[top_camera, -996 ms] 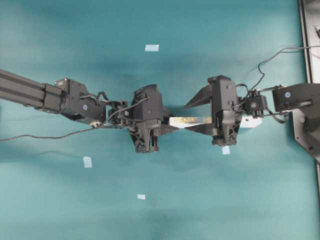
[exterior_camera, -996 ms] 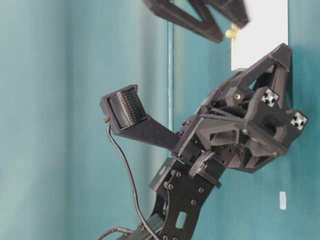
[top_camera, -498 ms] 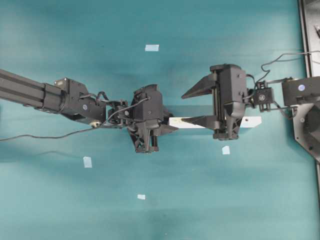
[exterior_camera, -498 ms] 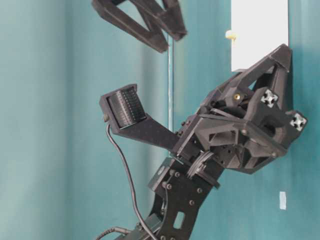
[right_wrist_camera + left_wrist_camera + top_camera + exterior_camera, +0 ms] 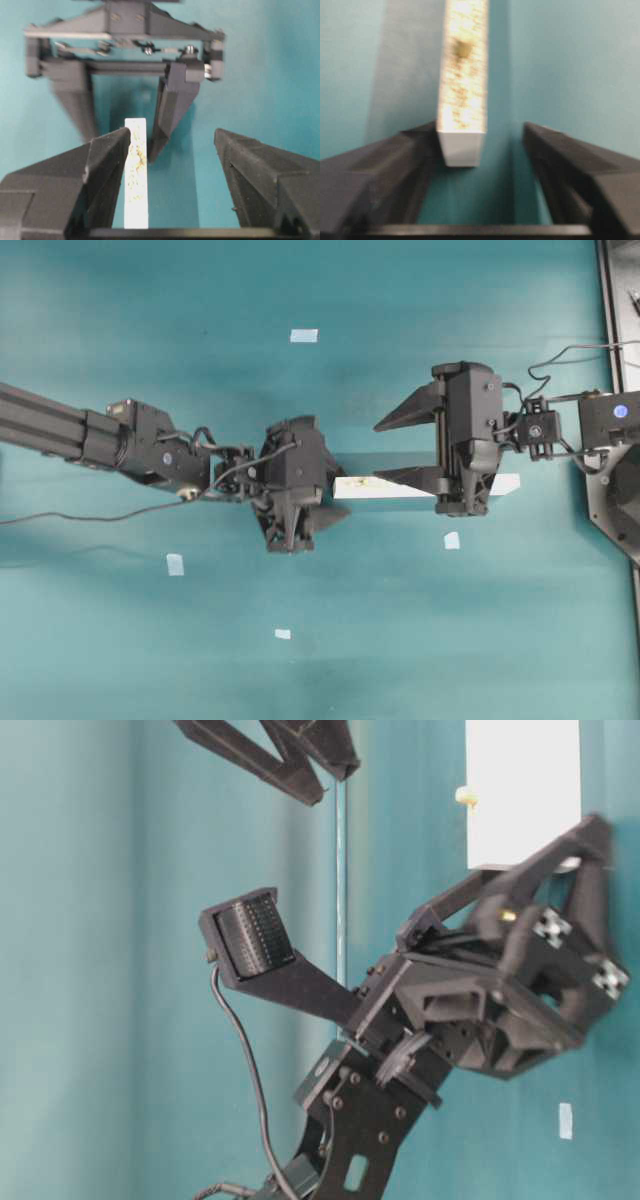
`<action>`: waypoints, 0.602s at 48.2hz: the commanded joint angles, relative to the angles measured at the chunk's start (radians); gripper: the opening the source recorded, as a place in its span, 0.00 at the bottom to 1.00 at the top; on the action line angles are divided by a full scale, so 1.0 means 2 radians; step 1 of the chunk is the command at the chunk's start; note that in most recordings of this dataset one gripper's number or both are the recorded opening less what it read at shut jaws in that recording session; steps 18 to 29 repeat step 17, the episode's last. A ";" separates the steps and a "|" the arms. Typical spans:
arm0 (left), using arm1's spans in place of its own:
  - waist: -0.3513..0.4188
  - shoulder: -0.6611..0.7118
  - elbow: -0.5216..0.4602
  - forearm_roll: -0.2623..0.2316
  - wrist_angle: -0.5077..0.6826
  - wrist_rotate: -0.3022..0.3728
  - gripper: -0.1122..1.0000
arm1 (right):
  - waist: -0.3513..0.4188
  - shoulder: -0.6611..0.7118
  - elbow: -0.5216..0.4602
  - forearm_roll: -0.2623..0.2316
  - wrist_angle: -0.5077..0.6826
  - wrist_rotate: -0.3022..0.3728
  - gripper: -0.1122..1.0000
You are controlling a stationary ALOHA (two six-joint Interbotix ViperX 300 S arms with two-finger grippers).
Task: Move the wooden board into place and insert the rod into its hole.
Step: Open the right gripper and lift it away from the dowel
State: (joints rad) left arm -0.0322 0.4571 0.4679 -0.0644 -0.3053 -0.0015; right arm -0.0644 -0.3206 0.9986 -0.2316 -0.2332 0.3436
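From the left wrist view, the near end of the wooden board (image 5: 463,70) sits right between the fingers of the left pincer (image 5: 479,150). It lies nearer the finger at 9 o'clock, and there's a clear gap to the one at 3 o'clock. So the left pincer is spread wide with nothing in its grip. A second ago it was still pinched on that board end, and it has let go since. A small dark blob, which I take to be the rod (image 5: 463,47), sits on the board's top face further out toward 12 o'clock. It's too blurry to say more from here.

In the side view the rod (image 5: 465,795) shows as a tiny cream peg poking out of the board (image 5: 522,790).

The board stands on its long narrow edge on the teal surface (image 5: 400,640), stretched between the two arms in the overhead view.

At the far end, the right pincer (image 5: 395,450) is also wide open and holding nothing. It hangs above the board's 3 o'clock half. Compared with a second ago it has pulled up and back toward 3 o'clock, off the rod.

Other bits: pale-blue tape squares (image 5: 304,336) are dotted round the surface, well apart from the board. One (image 5: 452,540) is just at 6 o'clock of the right pincer. A thin black cable (image 5: 90,512) trails off the left arm.
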 commanded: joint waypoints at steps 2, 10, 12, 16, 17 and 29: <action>0.002 -0.021 0.012 -0.002 0.028 -0.002 0.89 | 0.002 -0.007 -0.005 -0.001 0.002 -0.001 0.80; 0.003 -0.048 0.039 -0.001 0.031 -0.001 0.92 | 0.002 -0.009 -0.005 -0.001 0.002 -0.001 0.80; 0.003 -0.055 0.048 -0.001 0.031 -0.001 0.92 | 0.002 -0.010 -0.005 -0.001 0.002 -0.001 0.80; 0.006 -0.070 0.064 -0.001 0.031 -0.001 0.92 | 0.002 -0.012 -0.003 -0.001 0.002 -0.001 0.80; 0.008 -0.073 0.066 -0.001 0.029 -0.001 0.92 | 0.002 -0.012 -0.003 0.000 0.002 -0.001 0.80; 0.008 -0.073 0.066 -0.001 0.029 -0.001 0.92 | 0.002 -0.012 -0.003 0.000 0.002 -0.001 0.80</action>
